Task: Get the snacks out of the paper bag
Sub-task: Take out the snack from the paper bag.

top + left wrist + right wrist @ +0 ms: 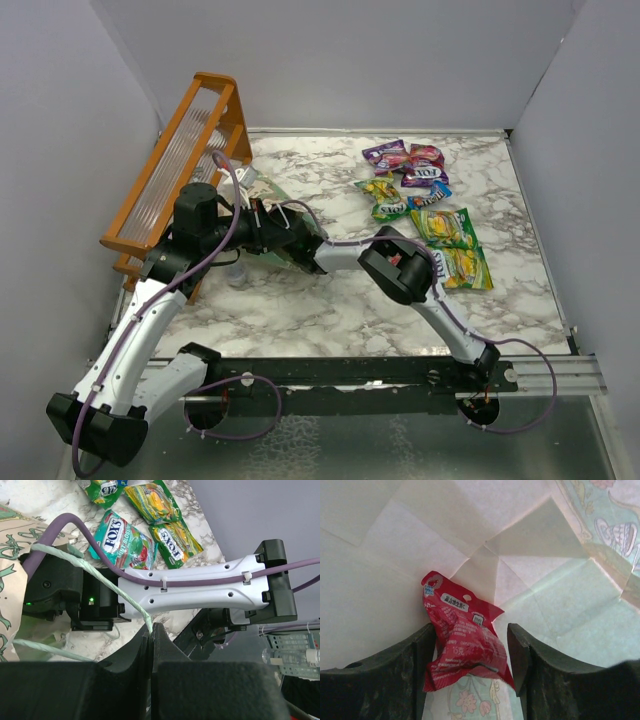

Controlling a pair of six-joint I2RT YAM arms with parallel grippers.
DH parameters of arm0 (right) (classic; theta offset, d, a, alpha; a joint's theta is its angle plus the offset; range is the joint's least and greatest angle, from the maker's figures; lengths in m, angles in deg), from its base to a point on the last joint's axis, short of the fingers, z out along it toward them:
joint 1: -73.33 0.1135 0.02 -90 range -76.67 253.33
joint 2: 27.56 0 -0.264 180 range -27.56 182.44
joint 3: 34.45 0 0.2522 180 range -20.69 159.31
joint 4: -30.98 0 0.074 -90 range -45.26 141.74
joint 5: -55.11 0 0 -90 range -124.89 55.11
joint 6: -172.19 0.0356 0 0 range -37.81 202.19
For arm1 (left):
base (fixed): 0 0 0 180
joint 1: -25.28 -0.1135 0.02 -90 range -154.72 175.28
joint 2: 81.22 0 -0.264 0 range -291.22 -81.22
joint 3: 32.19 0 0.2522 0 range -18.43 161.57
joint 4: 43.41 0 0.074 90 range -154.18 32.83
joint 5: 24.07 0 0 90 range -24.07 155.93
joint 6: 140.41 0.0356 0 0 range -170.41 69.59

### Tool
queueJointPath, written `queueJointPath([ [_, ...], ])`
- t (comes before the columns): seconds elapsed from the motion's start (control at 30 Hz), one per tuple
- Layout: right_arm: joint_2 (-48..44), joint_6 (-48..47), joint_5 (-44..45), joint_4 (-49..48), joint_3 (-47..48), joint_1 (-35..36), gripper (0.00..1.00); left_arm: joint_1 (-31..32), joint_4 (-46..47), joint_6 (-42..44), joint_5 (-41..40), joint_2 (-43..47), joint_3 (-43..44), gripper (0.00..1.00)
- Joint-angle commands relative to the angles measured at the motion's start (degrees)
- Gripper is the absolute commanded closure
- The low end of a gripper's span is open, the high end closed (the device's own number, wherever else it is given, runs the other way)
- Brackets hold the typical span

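while the desk (330, 300) already carries several snacks (425, 200), the paper bag (285, 235) lies sideways, its string handle (107, 582) pinched in the closed left hand (151, 630). inside, the right hand (470, 655) straddles a red packet (462, 640), not visibly clamped; it should close squarely, then back straight out.

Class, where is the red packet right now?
In the right wrist view, the red packet lies inside the paper bag, between the right gripper fingers, near the folded bottom.

Paper bag (395, 540): matt, creased cream paper inside. Red packet (465, 645): glossy crinkled plastic. Table (300, 310): smooth marble-look surface; rack (175, 170): orange wood.
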Motion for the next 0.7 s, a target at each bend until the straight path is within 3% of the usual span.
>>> queueJointPath([
  [0.0, 2.4, -1.6, 3.3, 2.0, 1.1, -1.4, 0.45, 0.3, -1.6, 0.4, 0.3, 1.0, 1.6, 1.0],
  [0.4, -4.8, 2.3, 3.0, 2.1, -3.1, -3.0, 0.87, 0.3, -2.8, 1.6, -2.4, 1.7, -1.0, 1.0],
  [0.67, -14.2, 6.5, -2.0, 2.2, -12.6, -2.8, 0.99, 0.3, -1.7, 1.3, -5.3, 1.8, -4.0, 1.0],
])
